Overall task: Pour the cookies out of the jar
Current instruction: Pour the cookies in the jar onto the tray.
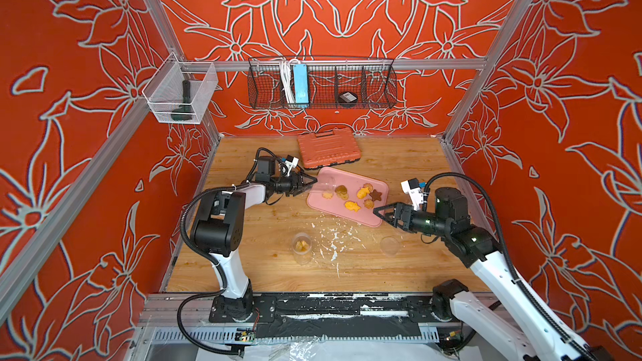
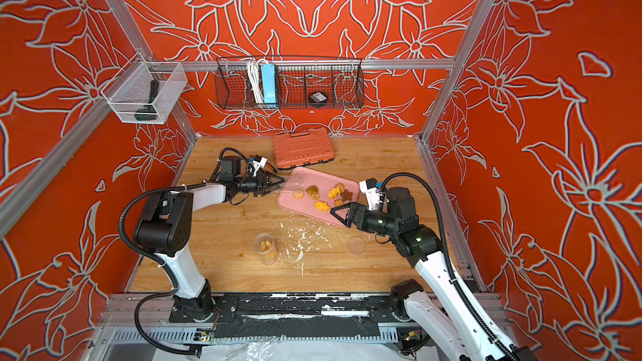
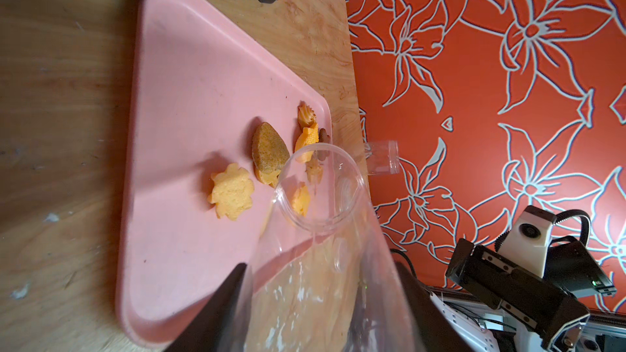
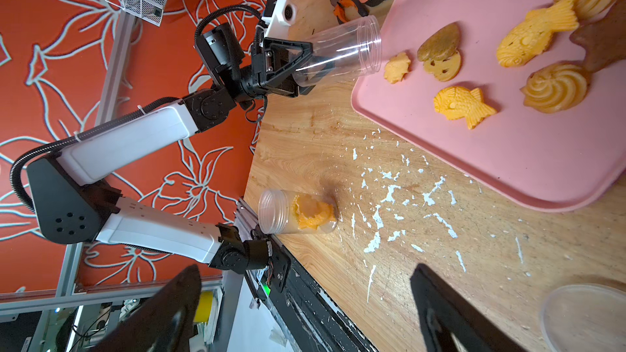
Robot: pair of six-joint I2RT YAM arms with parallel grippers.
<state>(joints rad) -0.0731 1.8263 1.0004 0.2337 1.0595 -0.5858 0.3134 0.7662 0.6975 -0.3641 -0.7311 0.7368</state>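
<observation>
I note the left gripper [image 1: 314, 183] clamped on the clear jar [image 1: 326, 185], which lies tipped, mouth over the pink tray [image 1: 347, 176]. The cookies [image 1: 351, 206] lie scattered on the tray. My right gripper [image 1: 377, 212] hangs at its near corner, jaws apart and empty.

An orange tool case [image 1: 328, 149] lies at the back of the wooden table [image 1: 382, 272]. Above the case, a black wire basket [image 1: 378, 85] on the wall holds a blue power strip [image 1: 301, 86], a white cable [image 1: 286, 81] and a round black object [image 1: 347, 97]. Up and left of the case hangs a white mesh bin [image 1: 201, 98] with a dark tool [image 1: 184, 98]. White flecks [image 1: 334, 239] lie scattered well in front of the case.
</observation>
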